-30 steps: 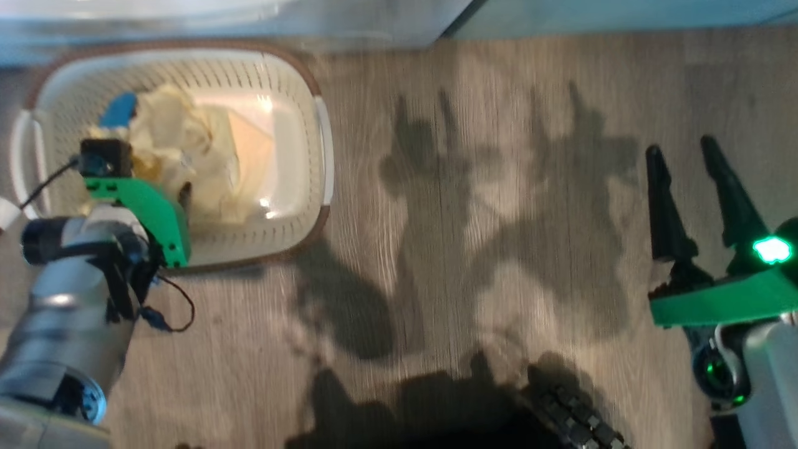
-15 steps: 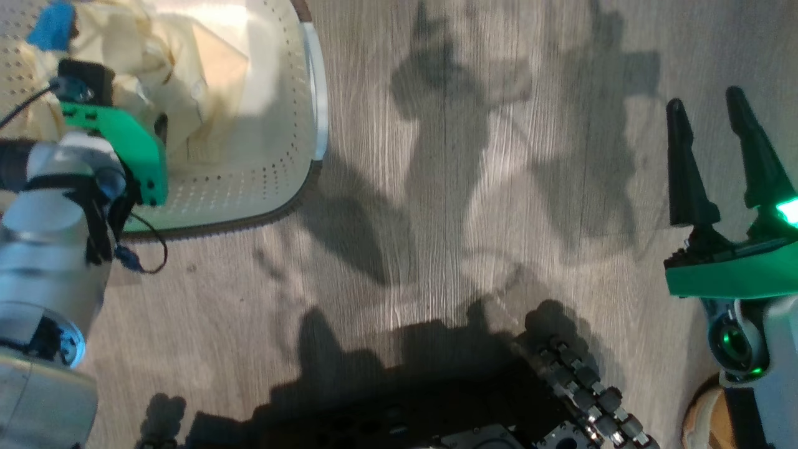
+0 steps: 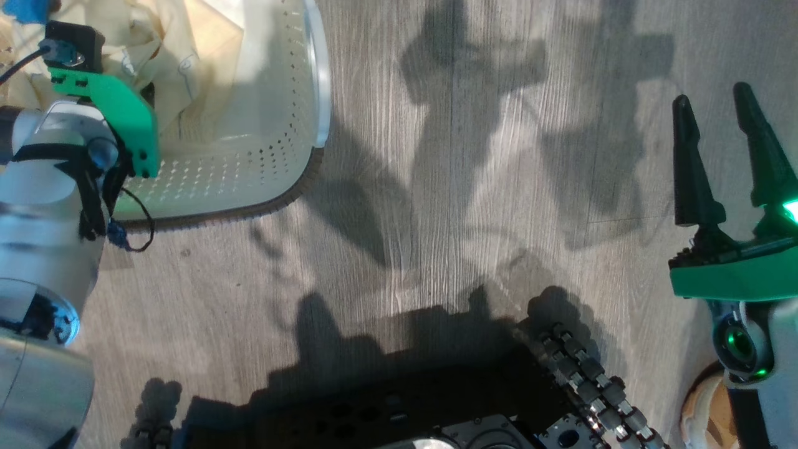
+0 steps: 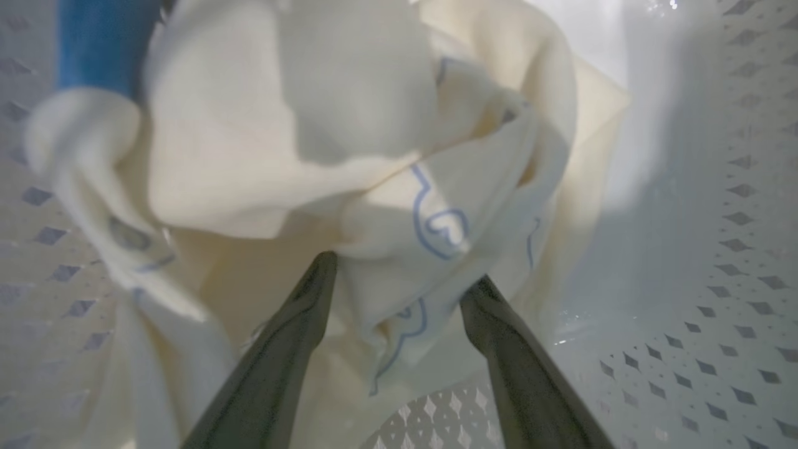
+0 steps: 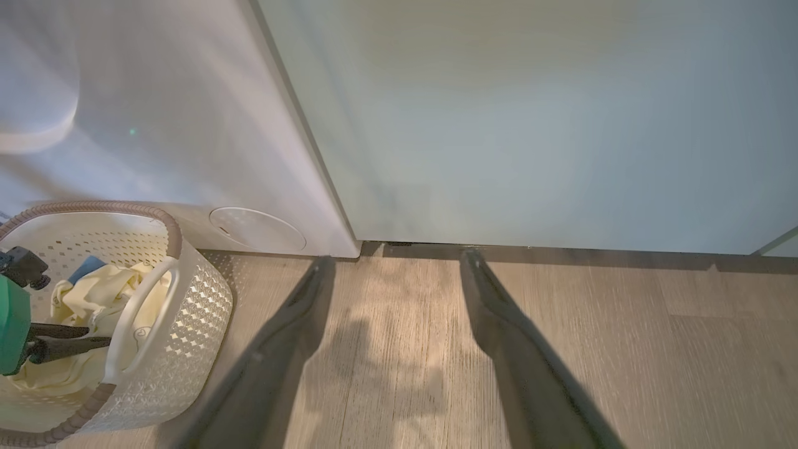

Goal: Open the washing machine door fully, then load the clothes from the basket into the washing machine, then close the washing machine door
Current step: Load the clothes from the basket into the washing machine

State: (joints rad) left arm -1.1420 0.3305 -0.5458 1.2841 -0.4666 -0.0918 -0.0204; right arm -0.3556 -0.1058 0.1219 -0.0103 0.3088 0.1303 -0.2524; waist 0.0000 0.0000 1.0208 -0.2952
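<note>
Clothes (image 4: 262,162): crumpled pale yellow, blue trim

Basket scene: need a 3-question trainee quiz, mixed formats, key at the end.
1. True or false: the left jaws stand open with a fold of the clothes between them, inside the basket.
2. The right jaws are above: A the basket; B the bare wood floor; C the clothes.
3. Fill in: the patch at the edge of the clothes is ____ in colour.
Key: 1 true; 2 B; 3 blue.
</note>
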